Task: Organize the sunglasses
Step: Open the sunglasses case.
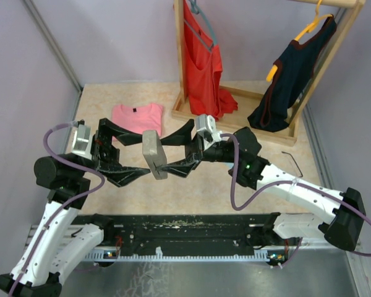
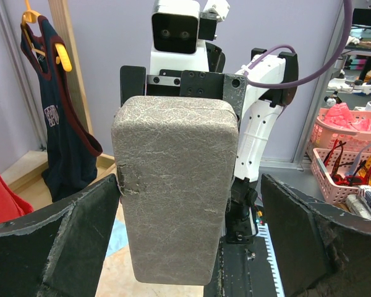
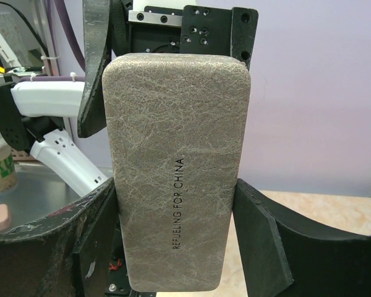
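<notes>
Sunglasses case [image 1: 153, 148] (closed) in right gripper [image 1: 162, 158]

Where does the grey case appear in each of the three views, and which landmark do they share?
Top external: grey case at centre, between left gripper and right gripper.
Left wrist: grey case at centre, inside the open left gripper.
Right wrist: grey case at centre, clamped by the right gripper.
Shared landmark: the lilac wall.
</notes>
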Robot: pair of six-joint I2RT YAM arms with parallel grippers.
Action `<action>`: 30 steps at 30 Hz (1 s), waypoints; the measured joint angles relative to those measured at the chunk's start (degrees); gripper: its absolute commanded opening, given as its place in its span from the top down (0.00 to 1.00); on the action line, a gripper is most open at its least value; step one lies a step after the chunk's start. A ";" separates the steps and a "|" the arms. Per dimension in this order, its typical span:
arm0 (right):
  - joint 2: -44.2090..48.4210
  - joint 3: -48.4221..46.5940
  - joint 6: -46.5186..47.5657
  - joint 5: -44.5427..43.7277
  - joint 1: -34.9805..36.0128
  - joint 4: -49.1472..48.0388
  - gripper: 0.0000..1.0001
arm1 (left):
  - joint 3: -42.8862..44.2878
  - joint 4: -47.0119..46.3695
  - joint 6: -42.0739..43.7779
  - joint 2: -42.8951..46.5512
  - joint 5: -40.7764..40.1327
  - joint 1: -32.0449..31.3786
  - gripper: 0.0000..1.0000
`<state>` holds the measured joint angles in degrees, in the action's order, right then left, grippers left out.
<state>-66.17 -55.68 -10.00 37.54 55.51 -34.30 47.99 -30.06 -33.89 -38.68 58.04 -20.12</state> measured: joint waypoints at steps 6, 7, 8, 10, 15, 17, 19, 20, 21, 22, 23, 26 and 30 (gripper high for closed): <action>-0.13 -0.04 0.02 -0.15 0.37 -0.11 1.00 | 0.00 0.00 0.00 0.00 0.00 0.00 0.00; -0.31 -0.20 0.02 -0.11 0.37 -0.11 1.00 | 0.00 0.00 0.00 0.00 0.02 0.00 0.00; -0.46 -0.37 0.00 -0.13 0.37 -0.26 1.00 | 0.00 0.00 0.00 0.00 0.02 0.00 0.00; -0.70 -0.39 0.00 -0.13 0.37 -0.48 1.00 | -0.02 0.00 -0.02 0.00 0.02 0.00 0.01; -0.76 -0.39 -0.02 0.02 0.37 -0.79 1.00 | -0.02 0.00 -0.22 0.00 0.02 0.00 0.04; -0.76 -0.44 -0.04 0.09 0.39 -0.94 1.00 | -0.02 0.00 -0.44 0.00 0.02 0.00 0.05; -0.83 -0.59 -0.09 0.09 0.48 -1.05 1.00 | -0.02 -0.09 -0.66 0.00 0.02 0.00 0.07; -0.85 -0.61 -0.09 0.09 0.57 -1.31 1.00 | -0.02 -0.17 -0.79 0.00 0.07 0.00 0.08; -0.85 -0.61 -0.09 0.11 0.61 -1.33 1.00 | -0.02 -0.28 -0.83 0.00 0.09 0.00 0.09; -0.87 -0.63 -0.11 0.13 0.63 -1.38 1.00 | -0.02 -0.39 -0.87 -0.02 0.07 0.00 0.11; -0.92 -0.63 -0.13 0.22 0.63 -1.51 1.00 | -0.02 -0.42 -0.87 -0.02 0.07 0.00 0.13; -1.07 -0.63 -0.24 0.52 0.63 -1.95 1.00 | -0.02 -0.50 -0.90 -0.07 0.04 0.00 0.19; -1.18 -0.68 -0.37 1.16 0.72 -2.45 1.00 | -0.02 -0.83 -0.98 -0.17 -0.07 0.02 0.26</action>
<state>-67.35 -56.36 -10.37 38.70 56.23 -36.75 47.97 -30.89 -34.87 -38.85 57.98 -20.10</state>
